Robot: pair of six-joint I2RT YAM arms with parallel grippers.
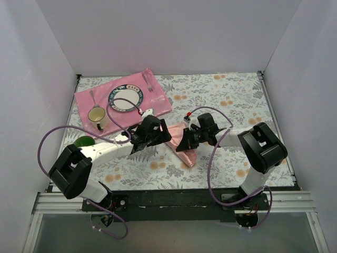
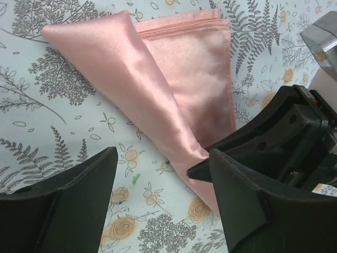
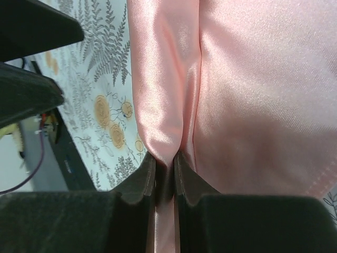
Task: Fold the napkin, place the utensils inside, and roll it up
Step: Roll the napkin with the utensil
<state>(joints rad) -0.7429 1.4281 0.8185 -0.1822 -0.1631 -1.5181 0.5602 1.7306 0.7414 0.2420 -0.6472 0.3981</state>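
The napkin [image 1: 188, 156], pale salmon-pink and shiny, lies folded into a long narrow shape on the floral tablecloth [image 1: 231, 100] between the two arms. My right gripper [image 1: 182, 145] is shut on a raised fold of the napkin [image 3: 253, 95], the cloth pinched between its pads [image 3: 148, 174]. My left gripper [image 1: 165, 135] hovers open over the left edge of the napkin [image 2: 158, 79], with part of it showing between its fingers [image 2: 79, 195]. The utensils, a spoon [image 1: 93, 97] and a fork [image 1: 149, 83], lie on the hot-pink mat [image 1: 158, 103] at the back left.
A patterned plate [image 1: 125, 98] sits on the mat and a yellow cup [image 1: 98, 117] at its front edge. A green object [image 1: 83, 141] shows behind the left arm. White walls close in three sides. Purple cables loop over both arms.
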